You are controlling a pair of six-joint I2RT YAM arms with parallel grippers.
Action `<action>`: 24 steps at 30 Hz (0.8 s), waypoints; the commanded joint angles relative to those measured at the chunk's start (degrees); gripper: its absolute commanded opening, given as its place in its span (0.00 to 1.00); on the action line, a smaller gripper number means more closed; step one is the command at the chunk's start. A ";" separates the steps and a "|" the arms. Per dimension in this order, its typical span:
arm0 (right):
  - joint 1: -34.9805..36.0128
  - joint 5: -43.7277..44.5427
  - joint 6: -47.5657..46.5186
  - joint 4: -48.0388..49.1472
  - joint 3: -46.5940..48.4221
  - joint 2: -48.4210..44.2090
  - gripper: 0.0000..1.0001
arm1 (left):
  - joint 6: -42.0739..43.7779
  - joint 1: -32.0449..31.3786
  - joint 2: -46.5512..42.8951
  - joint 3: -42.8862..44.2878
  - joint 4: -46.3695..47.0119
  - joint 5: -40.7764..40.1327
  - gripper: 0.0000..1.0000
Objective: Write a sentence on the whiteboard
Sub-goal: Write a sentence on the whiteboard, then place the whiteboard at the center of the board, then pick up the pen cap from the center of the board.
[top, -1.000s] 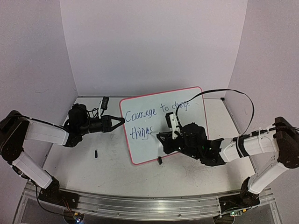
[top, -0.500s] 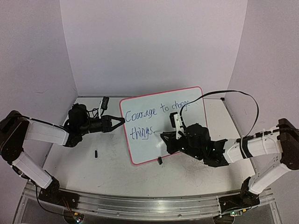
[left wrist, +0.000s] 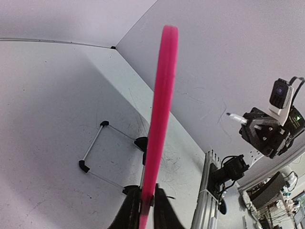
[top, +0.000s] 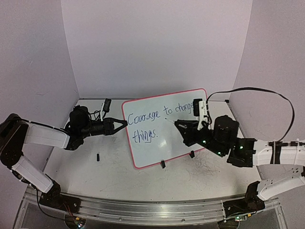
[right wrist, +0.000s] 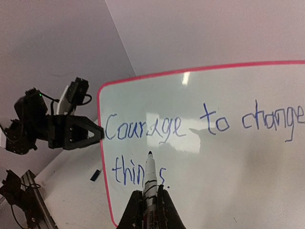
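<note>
Quick status from my end. The board [top: 181, 143] stands upright on its 2 black feet [top: 162, 164] around the middle of the surface [top: 114, 176], nearer the near edge, with its face toward the arms. The sentence [top: 138, 118] is on it in blue cursive, "Courage to change" on top and "things." below, in the left half.

The left end effector [top: 125, 123] is clenched on the board's left edge. In the left wrist view the fingers [left wrist: 131, 214] pinch the pink rim edge-on.

The right end effector [top: 177, 125] is clamped on a marker [right wrist: 150, 179], tip pointing at the board near "to". From the left wrist view the tip looks clear of the board face, not touching.

There's also a small black bit [top: 98, 157] lying on the surface left of the board, toward the left edge.
</note>
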 commanded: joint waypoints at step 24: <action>-0.23 25.99 -8.74 -9.16 1.08 -17.09 0.00 | -10.11 1.10 -34.23 1.15 -60.03 -35.57 0.65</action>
